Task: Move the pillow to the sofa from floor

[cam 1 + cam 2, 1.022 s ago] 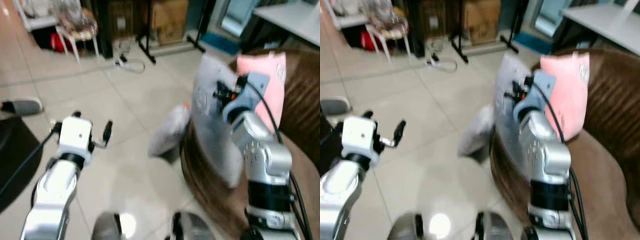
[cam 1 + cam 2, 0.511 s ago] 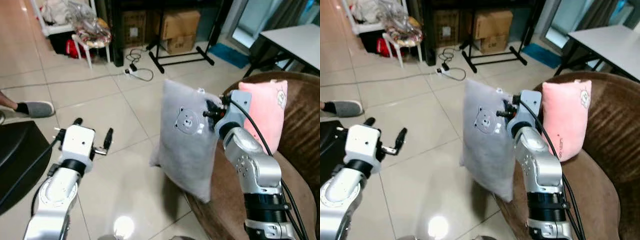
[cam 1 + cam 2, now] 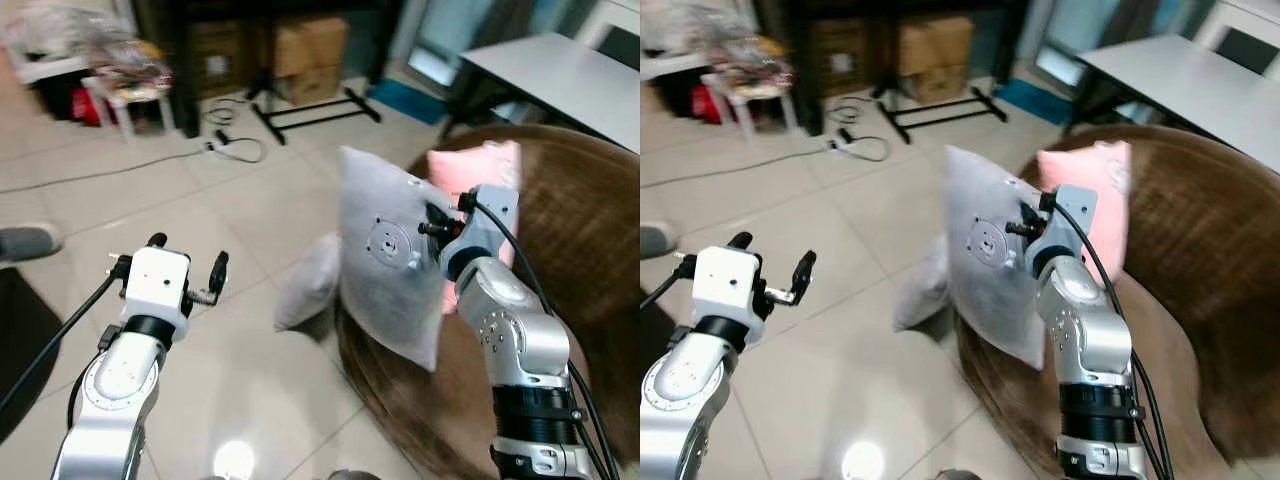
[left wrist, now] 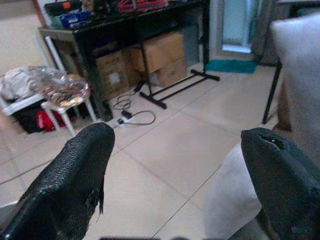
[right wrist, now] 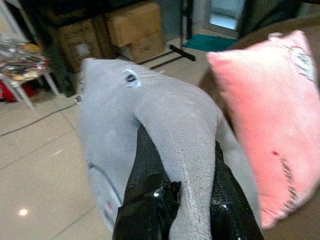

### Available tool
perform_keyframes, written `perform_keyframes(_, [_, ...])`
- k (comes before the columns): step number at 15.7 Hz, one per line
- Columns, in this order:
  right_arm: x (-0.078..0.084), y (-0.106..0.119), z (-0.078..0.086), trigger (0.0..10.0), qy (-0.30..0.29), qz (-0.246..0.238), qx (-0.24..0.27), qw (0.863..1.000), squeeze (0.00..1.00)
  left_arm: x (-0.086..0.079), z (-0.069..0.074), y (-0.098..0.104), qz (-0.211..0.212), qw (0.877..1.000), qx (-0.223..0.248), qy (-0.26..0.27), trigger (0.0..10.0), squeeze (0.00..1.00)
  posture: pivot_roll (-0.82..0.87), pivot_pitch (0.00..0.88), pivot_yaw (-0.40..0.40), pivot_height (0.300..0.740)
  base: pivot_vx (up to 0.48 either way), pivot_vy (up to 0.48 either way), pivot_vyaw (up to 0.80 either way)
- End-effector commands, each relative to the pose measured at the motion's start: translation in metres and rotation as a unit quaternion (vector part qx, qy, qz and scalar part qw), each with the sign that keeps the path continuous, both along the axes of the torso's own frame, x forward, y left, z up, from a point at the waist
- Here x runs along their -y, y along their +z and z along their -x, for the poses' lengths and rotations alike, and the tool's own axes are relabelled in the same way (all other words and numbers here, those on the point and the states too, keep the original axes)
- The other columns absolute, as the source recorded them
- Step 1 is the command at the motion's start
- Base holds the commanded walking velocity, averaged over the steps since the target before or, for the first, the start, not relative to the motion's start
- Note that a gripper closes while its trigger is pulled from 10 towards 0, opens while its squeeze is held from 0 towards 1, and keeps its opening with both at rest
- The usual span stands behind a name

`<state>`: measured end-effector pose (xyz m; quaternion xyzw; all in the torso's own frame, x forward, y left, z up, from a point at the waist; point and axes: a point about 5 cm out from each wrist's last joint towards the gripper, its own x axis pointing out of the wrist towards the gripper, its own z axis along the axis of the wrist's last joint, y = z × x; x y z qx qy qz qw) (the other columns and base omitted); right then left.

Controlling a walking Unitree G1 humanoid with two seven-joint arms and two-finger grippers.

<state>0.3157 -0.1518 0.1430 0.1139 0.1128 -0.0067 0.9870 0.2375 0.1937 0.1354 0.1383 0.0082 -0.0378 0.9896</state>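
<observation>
The right end effector (image 3: 432,222) pinches the grey pillow (image 3: 390,262) near its top edge and holds it upright in the air, over the front edge of the brown sofa (image 3: 590,240). The right wrist view makes the grip plain: both black fingers (image 5: 150,165) press into a fold of grey plush between them, with a small tag on the pillow beyond. It also shows the pink pillow (image 5: 265,120) just beside the grey one, propped on the sofa.

A second grey pillow (image 3: 308,283) lies on the tiled floor (image 3: 230,210), against the sofa's base below the held one. The left wrist view catches part of it between the spread fingers (image 4: 75,180) of the left end effector (image 3: 186,262), which hovers over the floor, holding nothing. That view also shows boxes (image 4: 155,55) under a dark bench (image 4: 125,20) and a cable (image 4: 132,117) on the tiles.
</observation>
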Motion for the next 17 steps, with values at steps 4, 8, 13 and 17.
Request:
perform_keyframes(4, [0.011, 0.009, -0.002, 10.0, -0.022, 0.013, 0.021, 0.999, 0.00, -0.003, -0.004, 0.000, 0.006, 1.000, -0.002, 0.019, 10.0, 0.44, -0.01, 0.000, -0.137, 0.740, 0.000, 0.000, -0.78])
perform_keyframes(8, [0.009, 0.014, -0.004, 10.0, -0.026, 0.003, 0.028, 0.999, 0.00, -0.002, -0.005, 0.001, 0.007, 1.000, 0.000, 0.013, 10.0, 0.45, -0.01, 0.000, -0.126, 0.740, 0.000, 0.000, -0.78])
perform_keyframes(13, [0.009, 0.009, -0.003, 10.0, -0.029, 0.000, 0.020, 0.999, 0.00, 0.001, -0.006, 0.001, 0.012, 1.000, 0.000, -0.003, 10.0, 0.46, -0.02, 0.000, -0.106, 0.740, 0.150, 0.000, -0.78])
perform_keyframes(17, [0.004, -0.001, 0.003, 10.0, -0.036, 0.007, 0.006, 0.999, 0.00, 0.003, -0.012, 0.005, 0.000, 0.999, -0.005, -0.039, 10.0, 0.47, -0.03, 0.000, -0.035, 0.740, 0.251, 0.000, -0.78])
